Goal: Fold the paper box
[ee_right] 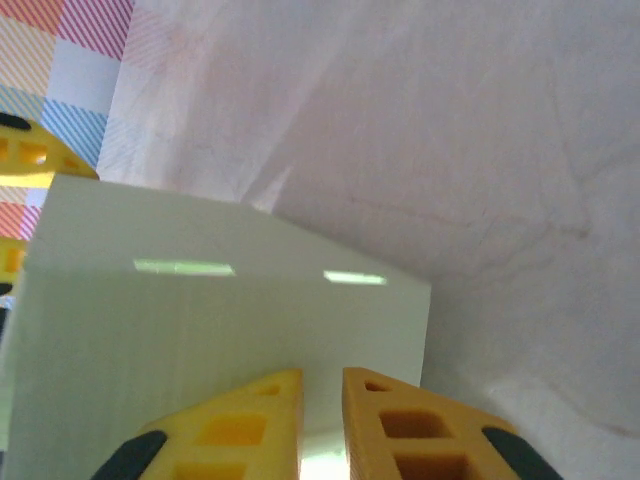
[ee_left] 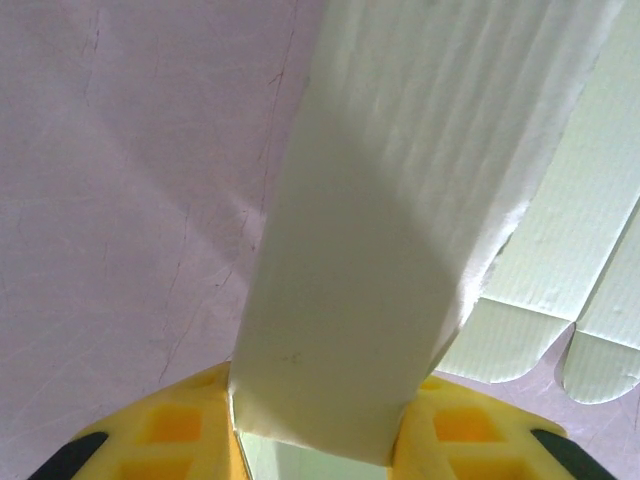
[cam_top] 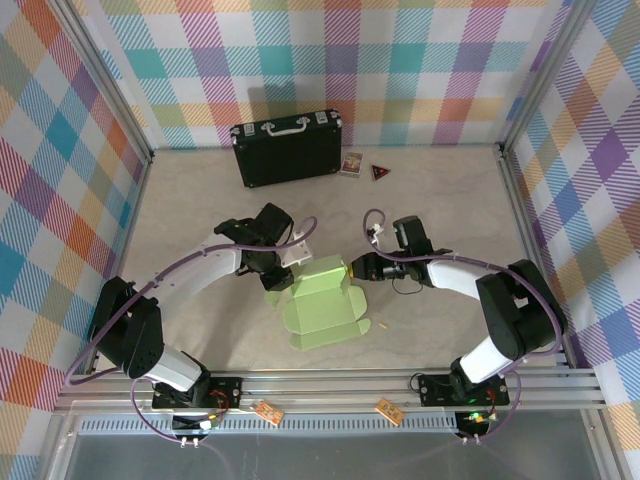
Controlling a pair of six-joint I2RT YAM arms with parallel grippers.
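Observation:
The paper box (cam_top: 320,305) is pale green card, partly folded, lying mid-table between the two arms. My left gripper (cam_top: 283,275) is at its upper left edge. In the left wrist view a raised wall of the paper box (ee_left: 400,200) fills the gap between the yellow fingers (ee_left: 170,430), and the left gripper (ee_left: 320,430) is shut on it. My right gripper (cam_top: 350,268) is at the box's upper right corner. In the right wrist view its jaws stand a narrow slot apart, so the right gripper (ee_right: 322,400) is open at a raised wall of the box (ee_right: 200,330).
A black case (cam_top: 288,148) with a metal handle stands at the back wall. A small card (cam_top: 351,164) and a red triangle (cam_top: 380,172) lie beside it. Two orange tags (cam_top: 266,411) sit on the front rail. Checked walls enclose the table.

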